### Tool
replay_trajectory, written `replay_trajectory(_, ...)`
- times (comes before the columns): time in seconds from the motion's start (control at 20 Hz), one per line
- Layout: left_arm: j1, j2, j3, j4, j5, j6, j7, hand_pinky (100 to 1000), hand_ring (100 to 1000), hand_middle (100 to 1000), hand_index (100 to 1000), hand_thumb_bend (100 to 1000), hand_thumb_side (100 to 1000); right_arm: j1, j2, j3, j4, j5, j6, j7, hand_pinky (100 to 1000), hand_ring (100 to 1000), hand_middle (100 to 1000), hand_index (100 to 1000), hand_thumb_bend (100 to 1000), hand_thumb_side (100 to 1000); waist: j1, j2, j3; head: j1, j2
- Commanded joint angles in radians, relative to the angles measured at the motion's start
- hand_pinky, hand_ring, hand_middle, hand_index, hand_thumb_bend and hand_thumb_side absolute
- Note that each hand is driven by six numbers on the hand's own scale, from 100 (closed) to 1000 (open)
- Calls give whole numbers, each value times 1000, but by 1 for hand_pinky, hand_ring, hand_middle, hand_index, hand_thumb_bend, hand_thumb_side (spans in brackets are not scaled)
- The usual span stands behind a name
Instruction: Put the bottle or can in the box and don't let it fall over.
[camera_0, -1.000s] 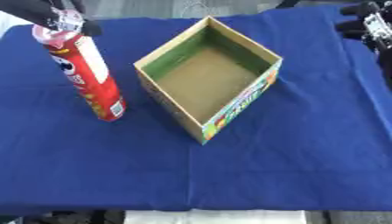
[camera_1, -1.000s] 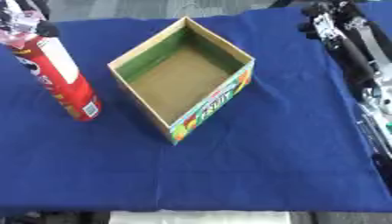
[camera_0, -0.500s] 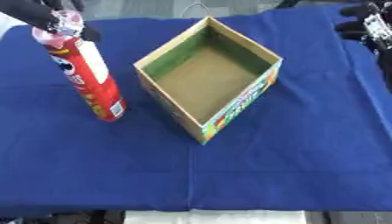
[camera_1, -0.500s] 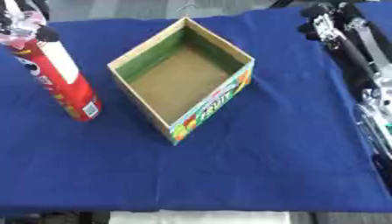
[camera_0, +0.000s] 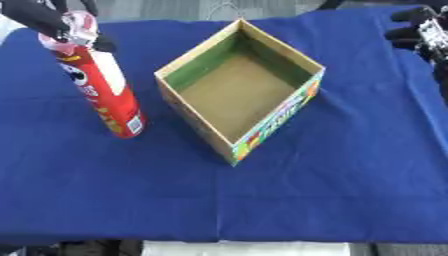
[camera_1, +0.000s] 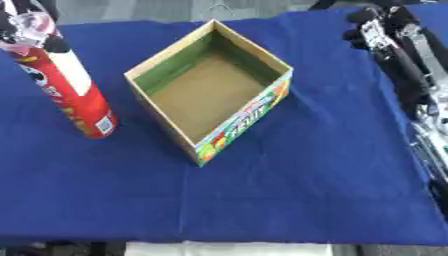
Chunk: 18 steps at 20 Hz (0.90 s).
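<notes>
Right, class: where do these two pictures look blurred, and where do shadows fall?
Left eye view: the left hand on the red can's top looks smeared; the box shades its green inner wall. Right eye view: the right hand and arm are soft-edged; the blue cloth is evenly lit, without glare.

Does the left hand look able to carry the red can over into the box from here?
Probably yes: the left hand is closing around the red can at its top, and the box beside it stands open.

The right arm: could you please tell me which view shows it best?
The right eye view: the right arm runs down that picture's right side from the hand. The left eye view shows the right hand at its corner.
</notes>
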Motion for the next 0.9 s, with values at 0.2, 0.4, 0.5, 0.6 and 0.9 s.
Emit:
replay_trajectory(0.2,-18,12,3,-6,-7,-9,-23,477,626,866,819,773,741,-8,-13,-9,-24,5,-1,3,836,766,783,991,100,749,-4,-11,-1,3,-7)
replay_trajectory(0.4,-19,16,3,-15,-23,-28,-51,497,611,866,825,799,748,-6,-12,-8,-24,6,0,4,837,765,783,992,100,753,-3,-10,0,4,-4)
replay_trajectory(0.5,-18,17,3,-17,-31,-35,-63,526,616,866,829,820,753,-6,-12,-8,-24,6,0,4,837,765,784,992,100,752,-2,-10,0,4,-3)
replay_trajectory(0.6,-17,19,0,-19,-44,-47,-68,549,628,874,837,851,757,-6,-12,-8,-24,5,-1,5,837,766,784,992,100,751,-2,-11,0,4,-3)
replay_trajectory(0.9,-15,19,5,-19,-70,-67,-69,543,627,861,833,833,767,-4,-12,-7,-24,5,1,6,838,765,785,993,100,756,-2,-11,1,20,3)
